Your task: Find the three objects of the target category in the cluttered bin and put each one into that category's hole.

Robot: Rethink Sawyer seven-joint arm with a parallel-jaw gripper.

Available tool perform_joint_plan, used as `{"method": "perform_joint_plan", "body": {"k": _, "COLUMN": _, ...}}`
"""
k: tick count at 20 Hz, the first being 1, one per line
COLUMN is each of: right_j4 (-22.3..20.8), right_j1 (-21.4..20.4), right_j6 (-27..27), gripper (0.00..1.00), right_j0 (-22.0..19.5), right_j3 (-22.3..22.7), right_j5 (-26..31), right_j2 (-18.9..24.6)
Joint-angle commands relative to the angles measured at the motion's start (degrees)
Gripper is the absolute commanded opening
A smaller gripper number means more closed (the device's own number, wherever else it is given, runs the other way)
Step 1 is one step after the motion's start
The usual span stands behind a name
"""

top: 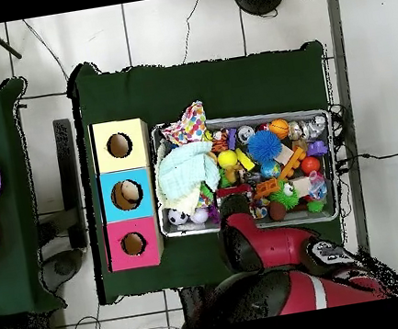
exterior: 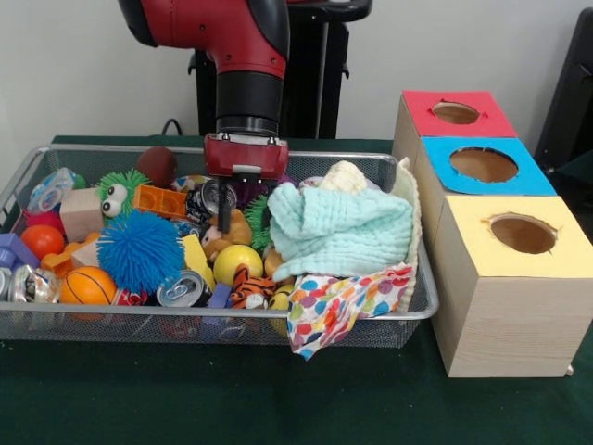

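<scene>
The claw (exterior: 225, 215) hangs low inside the bin (exterior: 422, 311), near its far rim and about midway along it; its tips sink among the toys, so I cannot tell whether it is open or closed. From overhead the red arm (top: 262, 246) covers it completely. Little open room lies around it: an orange block (exterior: 159, 200) and a crushed can (exterior: 206, 199) sit just beside it on one side, a pale green cloth (exterior: 341, 230) is heaped on the other, and a yellow ball (exterior: 237, 263) lies in front of it towards the camera. A dotted cloth (exterior: 338, 308) spills over the bin's near rim, cloth-side of the claw. What lies under the cloths is hidden. Beyond the green cloth, past the bin's end wall, three wooden boxes stand in a row on the green table (exterior: 185, 399); the hole (exterior: 456, 112) in the red top is on the farthest box, well apart from the claw
</scene>
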Motion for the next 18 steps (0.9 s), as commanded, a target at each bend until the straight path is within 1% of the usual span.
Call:
{"method": "perform_joint_plan", "body": {"k": 1, "right_j4": 5.0, "right_j1": 1.4, "right_j6": 6.9, "gripper": 1.0, "right_j0": 4.8, "right_j3": -6.9, "right_j5": 3.3, "right_j2": 0.7}}
{"method": "perform_joint_plan", "body": {"k": 4, "right_j4": 7.4, "right_j1": 2.0, "right_j6": 5.5, "gripper": 1.0, "right_j0": 6.9, "right_j3": -7.1, "right_j5": 2.7, "right_j2": -2.5}}
{"method": "perform_joint_plan", "body": {"k": 8, "right_j4": 10.7, "right_j1": 3.0, "right_j6": 4.9, "gripper": 1.0, "right_j0": 9.6, "right_j3": -6.9, "right_j5": -0.2, "right_j2": -6.1}}
{"method": "perform_joint_plan", "body": {"k": 11, "right_j4": 10.8, "right_j1": 3.2, "right_j6": 4.9, "gripper": 1.0, "right_j0": 10.1, "right_j3": -7.4, "right_j5": -0.2, "right_j2": -7.6}}
{"method": "perform_joint_plan", "body": {"k": 15, "right_j4": 12.4, "right_j1": 4.3, "right_j6": 4.3, "gripper": 1.0, "right_j0": 11.6, "right_j3": -7.7, "right_j5": -3.2, "right_j2": -10.9}}
{"method": "perform_joint_plan", "body": {"k": 18, "right_j4": 11.2, "right_j1": 4.8, "right_j6": 4.4, "gripper": 1.0, "right_j0": 11.1, "right_j3": -8.6, "right_j5": -3.7, "right_j2": -11.8}}
